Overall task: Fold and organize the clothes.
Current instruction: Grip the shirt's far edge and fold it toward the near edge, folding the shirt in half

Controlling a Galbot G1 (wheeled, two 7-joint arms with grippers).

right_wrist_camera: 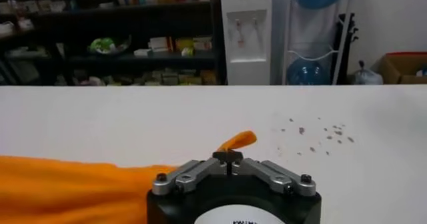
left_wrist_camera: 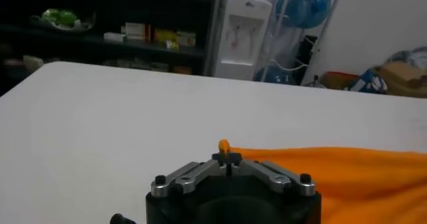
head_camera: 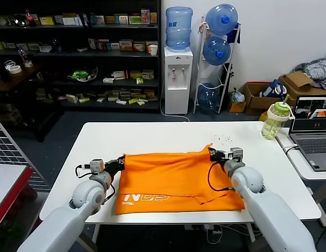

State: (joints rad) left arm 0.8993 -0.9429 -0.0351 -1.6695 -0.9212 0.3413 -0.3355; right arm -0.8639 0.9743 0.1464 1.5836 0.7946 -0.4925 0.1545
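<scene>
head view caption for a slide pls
Both grippers, left and right, pinch the orange T-shirt's far corners on the white table.

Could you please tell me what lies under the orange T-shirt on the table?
Around the orange T-shirt only the white table shows, so it rests flat on that. The shirt hides whatever might lie directly beneath it. The left pincer and right pincer pinch its far corners.
</scene>
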